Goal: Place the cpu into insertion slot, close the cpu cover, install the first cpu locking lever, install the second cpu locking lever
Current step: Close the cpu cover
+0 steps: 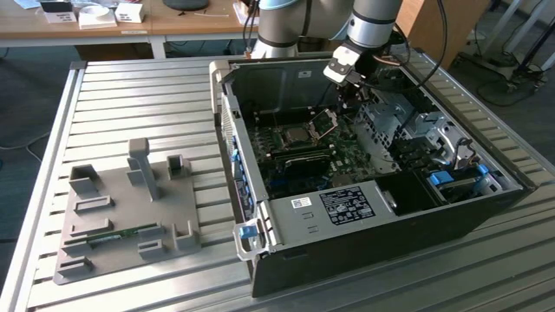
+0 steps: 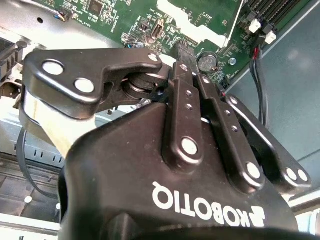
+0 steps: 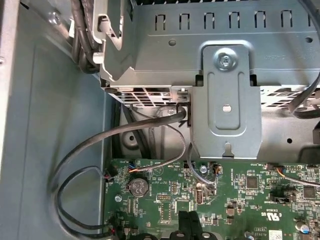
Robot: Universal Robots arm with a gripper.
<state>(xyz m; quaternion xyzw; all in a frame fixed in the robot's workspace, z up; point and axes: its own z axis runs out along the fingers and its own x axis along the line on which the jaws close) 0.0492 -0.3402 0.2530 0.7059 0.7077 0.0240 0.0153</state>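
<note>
**A:** How far along is it?

**B:** Going left to right in the exterior view, the grey tray lies on the desk, well apart from the work. Inside the open case, the chip seems to sit flat in the socket. I judge the first step done.

**A:** And the cover?

**B:** The cover stands tilted up at about two o'clock of the chip, so it is not closed. I cannot make out the levers. With the cover up, I judge both are left to do.

**A:** Where is the gripper?

**B:** The gripper hangs at about one o'clock of the cover, near it but apart. In the second wrist view its fingers are drawn narrow above the green board, with nothing visible between them.
</note>
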